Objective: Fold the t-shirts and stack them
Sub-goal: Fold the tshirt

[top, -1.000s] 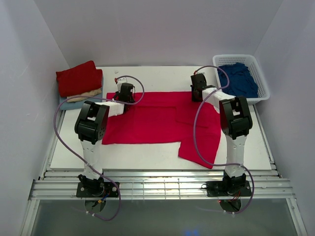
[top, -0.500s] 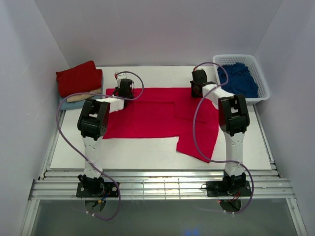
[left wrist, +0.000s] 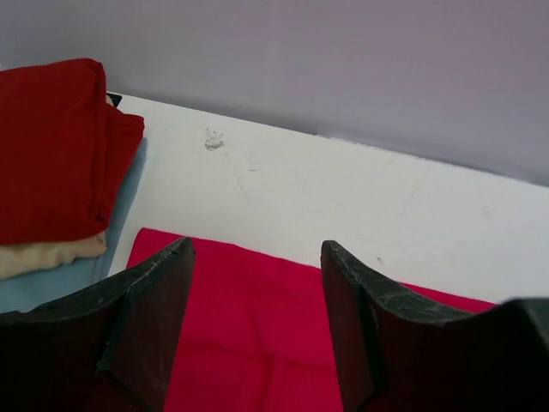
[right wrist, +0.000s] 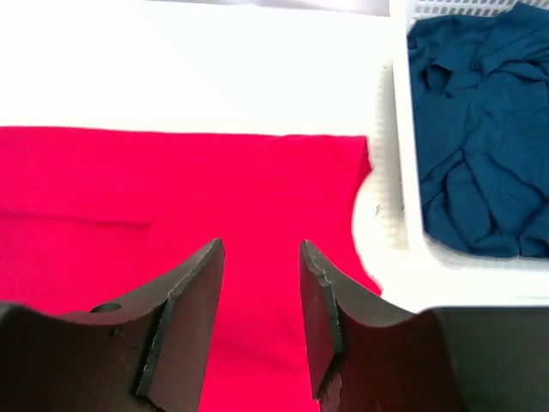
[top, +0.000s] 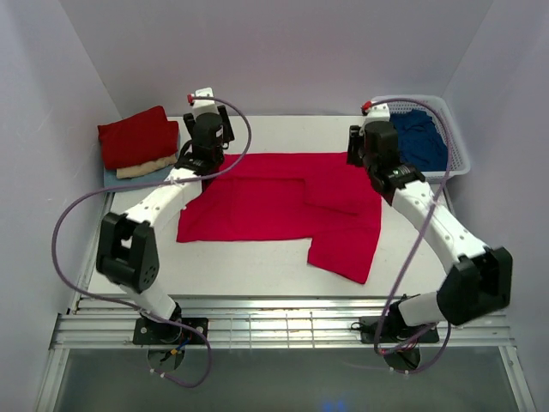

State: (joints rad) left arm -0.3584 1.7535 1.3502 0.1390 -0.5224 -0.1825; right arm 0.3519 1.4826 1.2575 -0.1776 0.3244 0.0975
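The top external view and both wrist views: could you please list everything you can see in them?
Spread t-shirt: one, crimson-red, flat mid-table, partly folded.
Folded t-shirts: three, dark red over cream over pale blue, stacked at the far left corner.
Crumpled t-shirt: navy, count unclear, inside the basket.
Basket: one, white lattice, far right corner.
Table: one, white, under everything.
Left gripper: one, black, open and empty, above the spread shirt's far left edge.
Right gripper: one, black, open and empty, above its far right edge.
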